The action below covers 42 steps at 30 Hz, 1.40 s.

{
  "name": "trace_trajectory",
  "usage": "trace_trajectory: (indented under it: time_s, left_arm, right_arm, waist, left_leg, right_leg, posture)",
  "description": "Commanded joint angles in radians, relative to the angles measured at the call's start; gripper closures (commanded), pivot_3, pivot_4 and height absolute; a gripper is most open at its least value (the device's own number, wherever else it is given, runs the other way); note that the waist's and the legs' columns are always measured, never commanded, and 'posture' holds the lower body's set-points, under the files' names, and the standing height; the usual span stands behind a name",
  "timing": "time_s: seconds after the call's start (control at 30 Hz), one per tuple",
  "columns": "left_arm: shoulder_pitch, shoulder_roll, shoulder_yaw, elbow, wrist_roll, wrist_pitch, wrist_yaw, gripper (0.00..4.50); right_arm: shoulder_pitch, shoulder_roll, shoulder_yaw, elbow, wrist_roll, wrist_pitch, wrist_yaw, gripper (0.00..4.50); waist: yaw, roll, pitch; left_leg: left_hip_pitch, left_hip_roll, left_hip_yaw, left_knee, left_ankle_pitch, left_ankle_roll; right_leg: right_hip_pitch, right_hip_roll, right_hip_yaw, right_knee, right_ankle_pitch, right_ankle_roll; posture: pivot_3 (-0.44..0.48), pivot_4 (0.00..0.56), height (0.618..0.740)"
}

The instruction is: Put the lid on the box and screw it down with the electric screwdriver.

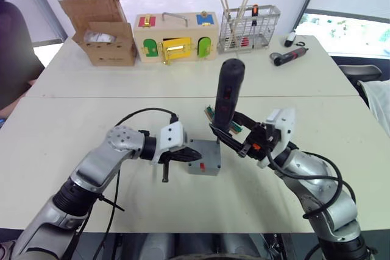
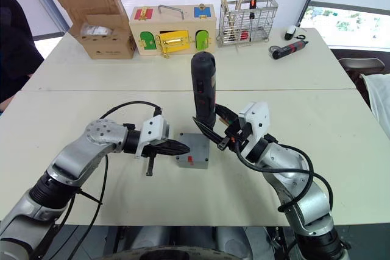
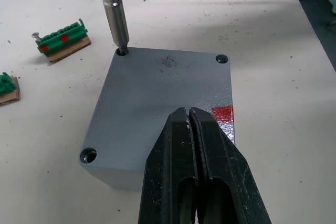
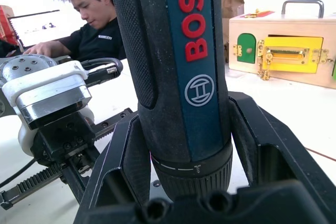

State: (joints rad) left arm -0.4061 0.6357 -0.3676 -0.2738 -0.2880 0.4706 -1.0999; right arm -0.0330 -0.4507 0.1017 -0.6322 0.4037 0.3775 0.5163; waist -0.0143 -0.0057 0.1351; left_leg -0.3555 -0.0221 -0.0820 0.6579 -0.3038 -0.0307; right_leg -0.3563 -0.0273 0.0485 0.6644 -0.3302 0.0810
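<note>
The left gripper point(image 3: 191, 124) is close up in the left wrist view. Its two black fingers are pressed tight together with nothing between them. Their tips rest on top of the lid point(image 3: 157, 98), near a small red mark point(image 3: 222, 114). The grey lid sits flat on the box point(image 1: 205, 156), in the middle of the near table point(image 1: 73, 126).

The right gripper point(image 4: 181, 145) has its two fingers squeezed around the electric screwdriver point(image 1: 226, 97). The black tool stands almost straight up, leaning a little. Its thin metal bit point(image 3: 117, 24) pokes into a screw hole at one corner of the lid. Two other corners also show holes.

Two small green parts point(image 3: 63, 36) lie on the table just beside the box.

At the far edge of the table stand a cardboard box point(image 1: 100, 25), a wooden box with coloured doors point(image 1: 175, 36) and a wire basket point(image 1: 248, 28) with sticks in it. A smaller red-and-black driver point(image 1: 289, 56) lies near the basket.

A person in a black shirt point(image 4: 92, 24) sits behind the table.
</note>
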Motion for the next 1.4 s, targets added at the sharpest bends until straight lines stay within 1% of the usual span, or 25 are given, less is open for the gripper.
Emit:
trace_trajectory:
  time_s: [0.03, 0.43, 0.77, 0.9, 0.97, 1.07, 1.17, 1.27, 1.33, 1.4]
  left_arm:
    - [0.019, 0.01, -0.035, 0.023, 0.035, 0.022, -0.002, 4.5]
    - [0.016, 0.009, -0.036, 0.019, 0.041, 0.021, 0.006, 4.5]
    - [0.011, 0.005, -0.042, 0.024, 0.04, 0.024, 0.007, 4.5]
    - [0.015, 0.004, -0.048, 0.031, 0.048, 0.018, 0.008, 4.5]
    - [0.015, 0.005, -0.049, 0.035, 0.05, 0.019, 0.008, 4.5]
    - [0.017, 0.007, -0.051, 0.042, 0.052, 0.022, 0.007, 4.5]
    - [0.018, 0.008, -0.051, 0.046, 0.052, 0.022, 0.006, 4.5]
    - [0.017, 0.006, -0.038, 0.051, 0.044, 0.022, 0.006, 4.5]
    - [0.015, 0.002, -0.022, 0.051, 0.029, 0.03, 0.007, 4.5]
    - [-0.001, -0.004, 0.026, 0.049, -0.019, 0.063, 0.008, 4.5]
  right_arm:
    - [0.042, 0.004, 0.057, 0.075, -0.028, 0.022, 0.015, 2.67]
    - [0.046, 0.006, 0.067, 0.145, -0.102, -0.009, -0.014, 2.67]
    - [0.064, 0.011, 0.053, 0.111, -0.079, -0.014, -0.003, 2.67]
    - [0.053, 0.008, 0.02, 0.062, -0.044, -0.004, 0.002, 2.67]
    - [0.015, -0.005, -0.015, 0.005, 0.002, 0.036, 0.003, 2.67]
    - [-0.123, -0.05, -0.127, -0.117, 0.206, 0.189, -0.025, 2.67]
    - [-0.216, -0.106, -0.202, -0.164, 0.387, 0.315, -0.045, 2.67]
    - [-0.323, -0.181, -0.288, -0.143, 0.613, 0.427, -0.074, 2.67]
    - [-0.371, -0.213, -0.322, -0.11, 0.719, 0.47, -0.111, 2.67]
    - [-0.423, -0.25, -0.357, -0.041, 0.844, 0.525, -0.173, 2.67]
  waist:
    - [0.0, -0.001, -0.001]
    - [0.003, -0.003, -0.004]
    - [0.003, -0.004, -0.005]
    - [0.003, -0.004, -0.005]
    - [0.003, -0.003, -0.004]
    - [0.002, 0.001, 0.001]
    - [0.004, 0.004, 0.003]
    - [0.002, 0.005, 0.003]
    - [0.003, 0.005, 0.004]
    - [0.002, 0.004, 0.005]
  left_leg:
    - [0.0, 0.0, 0.0, 0.0, 0.0, 0.0]
    - [0.0, 0.0, 0.0, -0.001, 0.0, 0.0]
    - [0.0, 0.0, 0.0, -0.005, 0.0, 0.0]
    - [0.0, 0.0, 0.0, -0.007, 0.0, 0.0]
    - [0.0, 0.0, 0.0, -0.008, 0.0, 0.0]
    - [-0.001, 0.0, 0.0, -0.008, 0.0, 0.0]
    - [-0.004, 0.0, 0.0, -0.009, 0.0, 0.0]
    - [-0.012, 0.0, -0.001, -0.009, 0.0, 0.0]
    - [-0.018, 0.0, -0.001, -0.008, 0.0, 0.0]
    - [-0.018, 0.0, -0.001, -0.008, 0.0, 0.0]
  right_leg:
    - [0.0, 0.0, 0.0, 0.0, 0.0, 0.0]
    - [0.0, -0.001, 0.0, -0.001, 0.0, 0.0]
    - [0.0, -0.002, 0.0, -0.004, 0.0, 0.0]
    - [0.0, -0.002, 0.0, -0.006, 0.0, 0.0]
    - [0.0, -0.002, 0.0, -0.007, 0.0, 0.0]
    - [-0.001, -0.003, 0.001, -0.008, 0.0, 0.0]
    - [-0.004, -0.003, 0.0, -0.008, 0.0, 0.0]
    - [-0.01, -0.003, 0.0, -0.009, 0.0, 0.0]
    - [-0.016, -0.003, -0.001, -0.009, 0.0, 0.0]
    - [-0.016, -0.003, -0.001, -0.009, 0.0, 0.0]
  posture:
    - [0.0, 0.15, 0.74]
    - [0.0, 0.15, 0.74]
    - [0.0, 0.15, 0.74]
    - [0.0, 0.15, 0.74]
    - [0.0, 0.15, 0.74]
    - [0.0, 0.15, 0.74]
    - [0.0, 0.15, 0.74]
    - [0.0, 0.15, 0.74]
    - [0.0, 0.15, 0.74]
    - [0.0, 0.15, 0.74]
